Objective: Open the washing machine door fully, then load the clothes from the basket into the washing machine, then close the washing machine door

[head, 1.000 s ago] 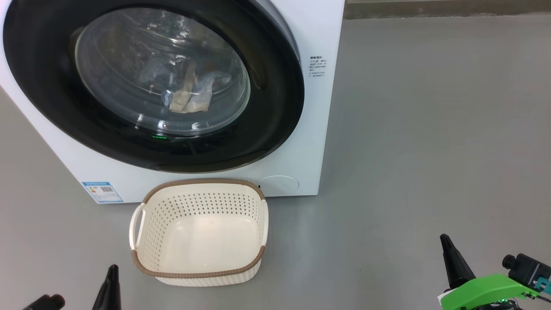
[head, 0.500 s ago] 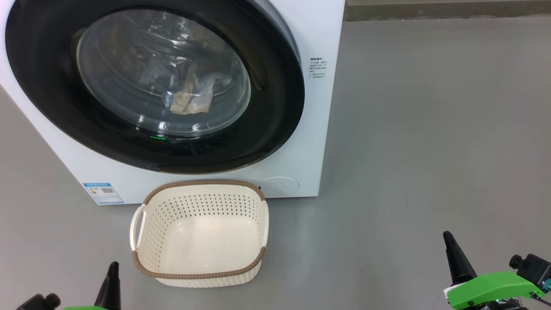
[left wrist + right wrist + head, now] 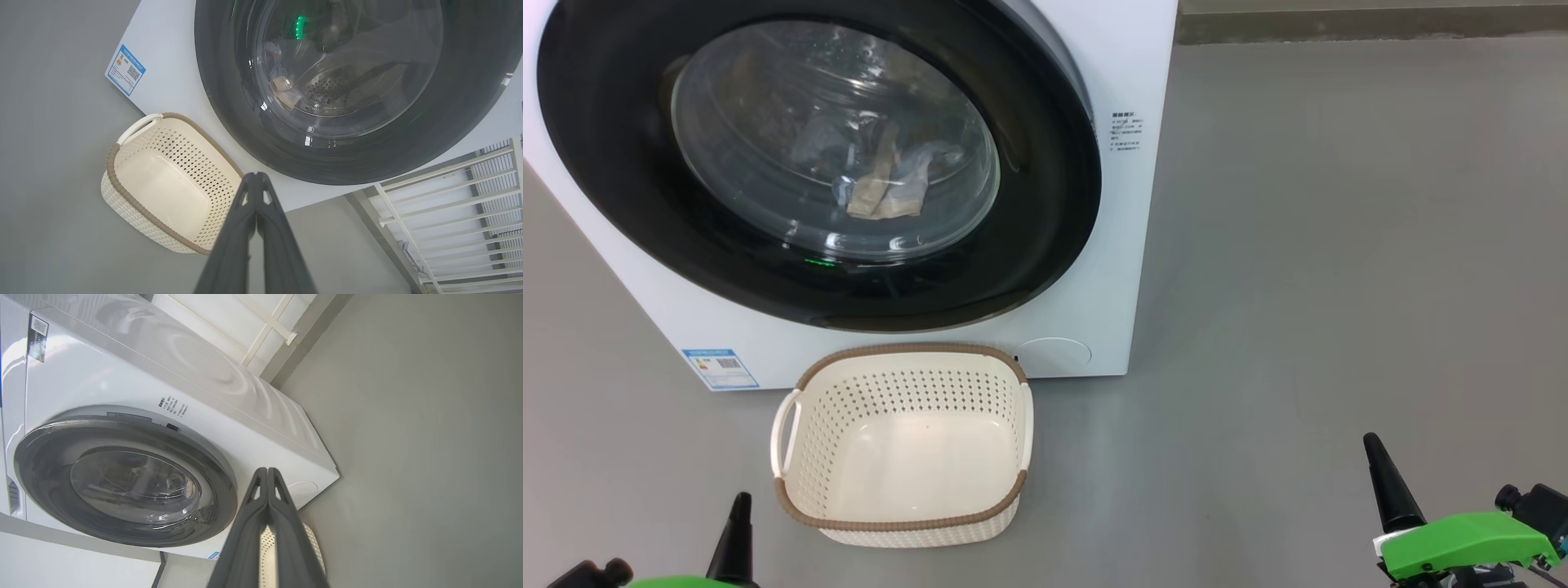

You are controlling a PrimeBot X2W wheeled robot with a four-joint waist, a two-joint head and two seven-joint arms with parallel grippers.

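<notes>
On the floor [image 3: 1298, 286] in front of the washing machine [image 3: 1107, 269]: the basket [image 3: 915, 457] sits just beside the front panel, below the door, and it's empty. Through the glass the clothes [image 3: 882, 192] lie low in the drum. The washing machine door [image 3: 1029, 204] looks shut, with its black rim flush against the white front in the right wrist view. Can't confirm the latch from the pictures.

Left hand [image 3: 255, 183]: fingers pressed together, holding nothing, hovering over the floor just beside the basket's near-left corner. Right hand [image 3: 267, 475]: same, fingers together, empty, well off to the right of the basket and apart from the machine.

My read: load is done and the door is closed, so the step in hand is verify-and-back-off.

How to do it well:
- Check the rim seam all the way round. An uneven gap on one side means it hasn't latched.
- If a push is needed, use closed fingertips on the black rim, on the side opposite the hinge. Can't tell which side that is from here.
- Don't push on the glass bowl: it's curved and slick, and the tips would likely skid.
- Push square to the panel, slowly, and stop on resistance.
- Keep the left arm's path clear of the basket; it looks light and would slide.
</notes>
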